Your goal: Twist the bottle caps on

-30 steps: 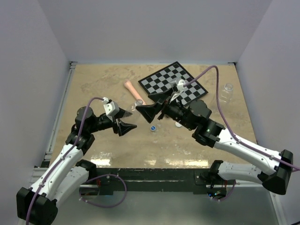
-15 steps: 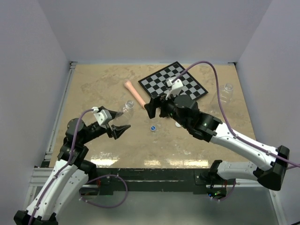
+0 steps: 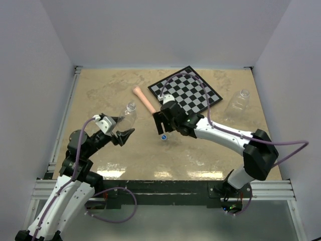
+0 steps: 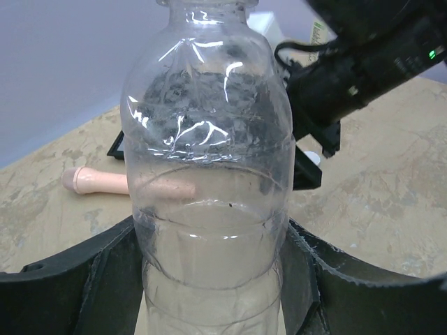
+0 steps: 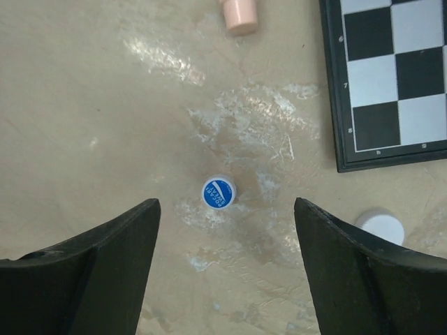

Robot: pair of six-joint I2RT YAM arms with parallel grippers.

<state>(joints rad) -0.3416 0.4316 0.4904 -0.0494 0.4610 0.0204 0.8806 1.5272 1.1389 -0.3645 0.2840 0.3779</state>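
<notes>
Right gripper (image 3: 162,129) lowered over the blue cap (image 5: 218,192).
Its jaws are spread wide, astride the cap on the table (image 3: 100,90). The small bottle (image 4: 209,174), clamped uncapped in the left gripper (image 3: 124,128), has been drawn back; a cap pickup is judged next.

You found printed matter in three places, and none of it could be read in full.

1. The blue cap (image 5: 218,192) carried small white lettering, too blurred to make out.
2. The dark border of the chessboard (image 5: 340,105) bore tiny pale characters beside the squares. The two on its left edge looked like digits, but you could not confirm them.
3. In the left wrist view, a small sticker (image 4: 318,31) with green print sat on the right arm (image 4: 363,63). Its text was illegible.
</notes>
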